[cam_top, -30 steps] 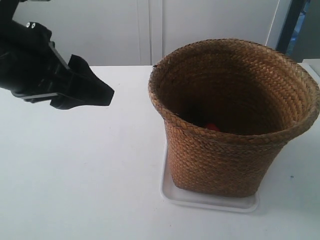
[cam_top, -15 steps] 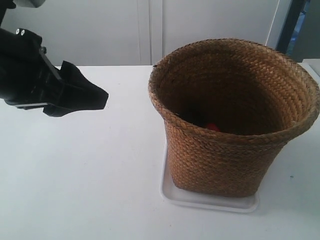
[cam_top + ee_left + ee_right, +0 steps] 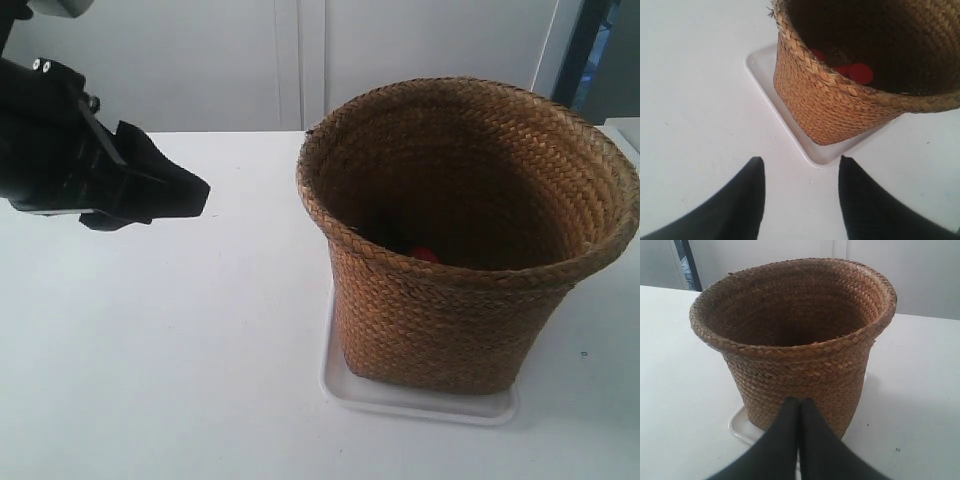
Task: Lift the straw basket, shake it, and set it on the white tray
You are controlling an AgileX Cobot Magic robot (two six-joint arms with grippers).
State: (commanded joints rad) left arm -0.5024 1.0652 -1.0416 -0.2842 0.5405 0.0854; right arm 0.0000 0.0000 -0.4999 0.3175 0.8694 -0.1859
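Observation:
The straw basket [image 3: 450, 250] stands upright on the white tray [image 3: 410, 400], whose rim shows under its base. Red pieces [image 3: 860, 73] lie on the basket's floor. The left wrist view shows the left gripper [image 3: 800, 162] open over bare table, short of a corner of the white tray [image 3: 815, 152], with the straw basket [image 3: 840, 95] beyond it. In the exterior view this black gripper [image 3: 195, 195] hangs at the left, well apart from the basket. The right gripper [image 3: 800, 402] is shut with nothing between its fingers, in front of the straw basket's [image 3: 795, 355] wall; the white tray [image 3: 737, 427] peeks out beside it.
The white table [image 3: 180, 350] carries the tray. White cabinet doors [image 3: 300, 60] stand behind it. A dark upright frame [image 3: 580, 50] rises at the exterior view's far right.
The black gripper at the exterior view's left has drawn back to the left, away from the basket. Basket and tray have not moved.

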